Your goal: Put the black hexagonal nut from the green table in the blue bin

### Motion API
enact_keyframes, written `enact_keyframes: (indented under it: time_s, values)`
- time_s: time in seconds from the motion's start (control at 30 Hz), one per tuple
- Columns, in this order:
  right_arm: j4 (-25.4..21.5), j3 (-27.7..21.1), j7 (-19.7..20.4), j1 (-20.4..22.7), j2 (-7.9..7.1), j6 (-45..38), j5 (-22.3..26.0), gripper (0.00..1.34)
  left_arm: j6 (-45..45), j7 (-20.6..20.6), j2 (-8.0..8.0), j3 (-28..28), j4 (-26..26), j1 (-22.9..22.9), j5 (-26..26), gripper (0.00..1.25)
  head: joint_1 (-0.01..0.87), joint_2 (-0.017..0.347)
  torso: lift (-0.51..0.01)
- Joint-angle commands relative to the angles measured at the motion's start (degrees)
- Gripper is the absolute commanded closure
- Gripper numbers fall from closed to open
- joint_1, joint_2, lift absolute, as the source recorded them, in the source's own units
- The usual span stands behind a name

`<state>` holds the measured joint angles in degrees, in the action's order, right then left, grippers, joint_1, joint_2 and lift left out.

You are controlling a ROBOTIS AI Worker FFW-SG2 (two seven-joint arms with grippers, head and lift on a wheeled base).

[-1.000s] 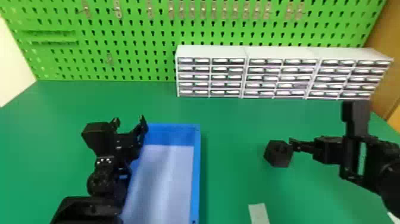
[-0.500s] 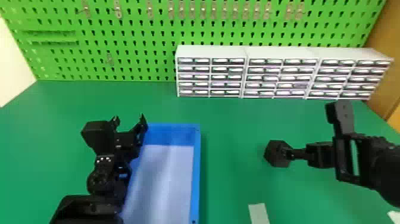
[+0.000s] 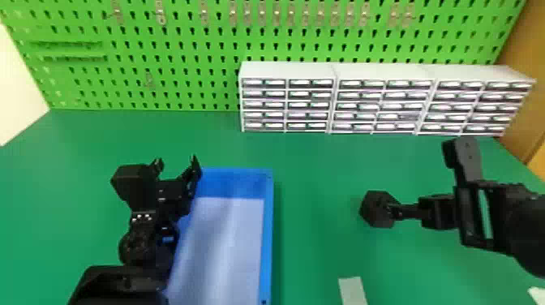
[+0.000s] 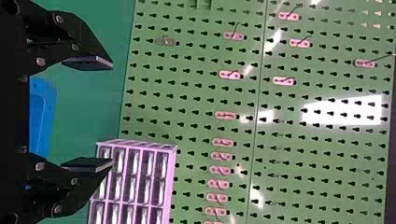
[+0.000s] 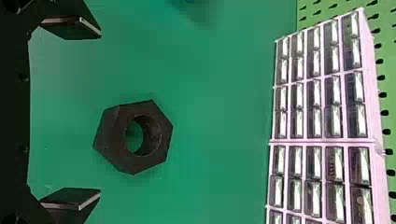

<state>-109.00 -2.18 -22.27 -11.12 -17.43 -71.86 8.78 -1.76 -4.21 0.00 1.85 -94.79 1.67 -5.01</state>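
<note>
A green table [image 3: 308, 154] runs back to a brighter green pegboard [image 3: 182, 38], where small metal hooks [image 3: 161, 12] hang along the upper part. White drawer cabinets [image 3: 288, 69] stand in a row against the board, towards the right. The blue bin [image 3: 266, 235] is left of centre, its floor pale, and the left arm [image 3: 140, 243] covers much of its left wall. To the right of the bin, the black hexagonal nut [image 3: 375, 209] lies on the table; the bin's right wall stands between it and the inside. A pale strip [image 3: 352, 290] lies nearer the robot than the nut, and a white scrap [image 3: 537, 295] sits at the head view's right edge. The left gripper [image 3: 177, 162] is by the bin's far left corner with its fingers spread and nothing between them. The right gripper [image 3: 399, 211] is at the nut's right side, and the head view does not tell how its fingers stand. The right wrist view does: they are wide apart, the nut showing between them with green on either side, and a round hole through it. The left wrist view shows thin prongs jutting from some hooks.
</note>
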Motion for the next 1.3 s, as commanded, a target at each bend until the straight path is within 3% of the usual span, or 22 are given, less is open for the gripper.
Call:
enact_keyframes:
  time_s: [0.0, 0.27, 1.27]
  values:
    - [0.1, 0.0, -0.3, 0.0, 0.29, 0.1, -0.9, 0.11, 0.0, 0.0, -0.15, 0.1, 0.0, 0.0, 0.0, 0.51, 0.657, 0.057, -0.095]
    - [0.6, 0.2, -0.8, -0.5, 0.47, 0.1, -1.8, 0.11, 0.0, 0.0, -0.15, 0.2, 0.0, 0.0, 0.0, 0.51, 0.657, 0.057, -0.095]
    - [10.1, 3.6, -3.7, -6.6, 1.61, 1.5, -5.2, 0.11, 0.0, 0.0, -0.15, 0.0, 0.2, 0.0, 0.0, 0.51, 0.657, 0.057, -0.095]
